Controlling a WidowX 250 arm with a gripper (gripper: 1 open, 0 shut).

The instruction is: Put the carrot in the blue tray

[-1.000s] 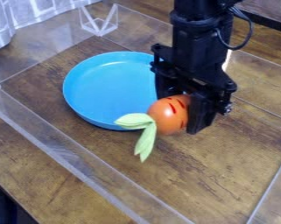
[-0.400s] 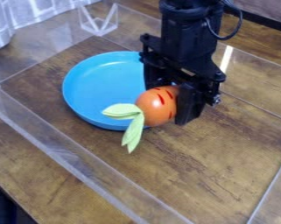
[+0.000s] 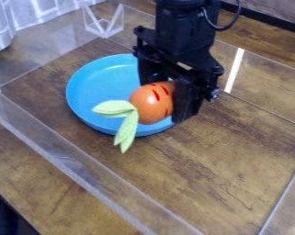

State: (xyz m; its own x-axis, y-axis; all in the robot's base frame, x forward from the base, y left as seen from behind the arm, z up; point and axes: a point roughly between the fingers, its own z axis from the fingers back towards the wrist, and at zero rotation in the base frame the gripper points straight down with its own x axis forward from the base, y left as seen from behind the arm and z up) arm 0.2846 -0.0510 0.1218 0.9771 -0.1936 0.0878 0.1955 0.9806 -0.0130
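Note:
The orange carrot (image 3: 151,102), with dark grooves and floppy light-green leaves hanging down to the left, is held off the table in my black gripper (image 3: 164,97), whose fingers are shut on it. The gripper points straight down. It hangs over the near right rim of the round blue tray (image 3: 98,90), which lies on the wooden table. The carrot's far end is hidden between the fingers.
A clear plastic barrier (image 3: 63,151) runs along the front and left of the wooden table (image 3: 235,174). A clear stand-like object (image 3: 103,18) sits at the back, behind the tray. Black cables trail from the arm at top right.
The gripper has carried the carrot left and a little up, from beside the tray's right edge to over its near right rim. The grip has not changed.

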